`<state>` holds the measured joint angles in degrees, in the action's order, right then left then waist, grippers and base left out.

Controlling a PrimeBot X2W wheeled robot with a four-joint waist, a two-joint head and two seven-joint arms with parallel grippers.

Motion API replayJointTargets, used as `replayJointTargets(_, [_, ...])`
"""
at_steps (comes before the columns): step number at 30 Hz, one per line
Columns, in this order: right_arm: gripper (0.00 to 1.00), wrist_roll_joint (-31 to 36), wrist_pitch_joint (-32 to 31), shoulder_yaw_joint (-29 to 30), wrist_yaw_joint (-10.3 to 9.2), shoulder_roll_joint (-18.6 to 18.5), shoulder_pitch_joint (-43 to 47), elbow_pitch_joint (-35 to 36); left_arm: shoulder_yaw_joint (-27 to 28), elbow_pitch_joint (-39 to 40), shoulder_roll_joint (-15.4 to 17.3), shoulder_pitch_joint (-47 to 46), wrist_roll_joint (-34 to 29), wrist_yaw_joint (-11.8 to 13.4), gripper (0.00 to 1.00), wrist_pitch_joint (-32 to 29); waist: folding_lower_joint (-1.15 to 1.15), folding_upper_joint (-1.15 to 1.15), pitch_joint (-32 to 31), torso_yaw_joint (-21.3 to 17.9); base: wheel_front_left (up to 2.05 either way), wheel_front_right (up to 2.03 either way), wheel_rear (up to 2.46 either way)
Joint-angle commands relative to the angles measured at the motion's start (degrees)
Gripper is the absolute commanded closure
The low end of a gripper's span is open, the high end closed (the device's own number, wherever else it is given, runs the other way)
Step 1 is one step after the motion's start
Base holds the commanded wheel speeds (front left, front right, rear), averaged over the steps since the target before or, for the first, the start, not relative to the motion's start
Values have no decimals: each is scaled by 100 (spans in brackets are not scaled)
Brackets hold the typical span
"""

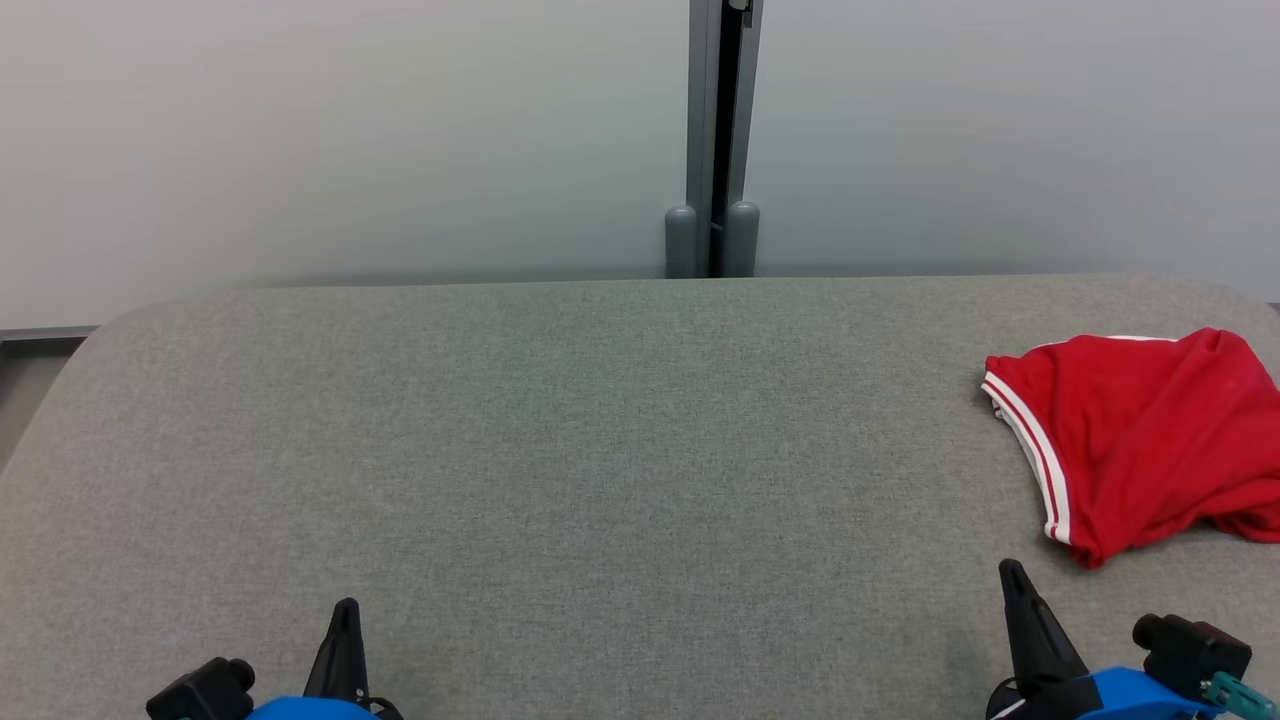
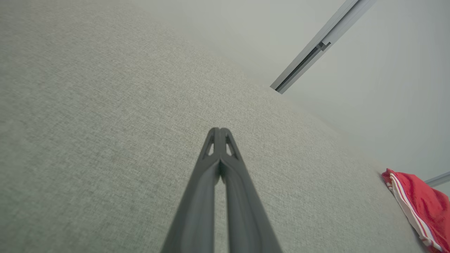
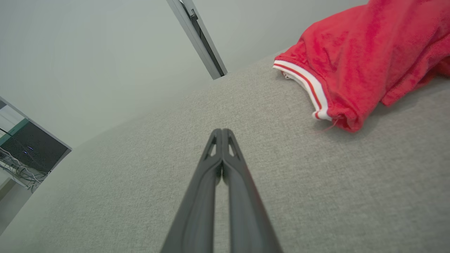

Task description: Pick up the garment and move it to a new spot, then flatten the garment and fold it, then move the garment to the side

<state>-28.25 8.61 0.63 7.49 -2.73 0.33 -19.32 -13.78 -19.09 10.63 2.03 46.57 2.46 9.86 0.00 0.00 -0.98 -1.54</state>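
At the right edge of the grey fabric-covered table (image 1: 600, 450), the red white-striped garment (image 1: 1140, 440) lies bunched. Pinched closed, empty: left hand (image 1: 345, 625), right hand (image 1: 1018, 590). Fits pre-pickup or set-aside.

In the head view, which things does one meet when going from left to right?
left pincer → grey post → red garment. The right pincer stands below the garment's left part, so I leave it out of the order.

Garment (image 1: 1140, 440) cropped at right edge
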Motion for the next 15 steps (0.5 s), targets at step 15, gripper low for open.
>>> replayJointTargets(15, [100,-1458,-331,147,0,-16,-277,205,490,194,-147,-349,1038,-241,100,-368,0,0,16,22,0,0,0])
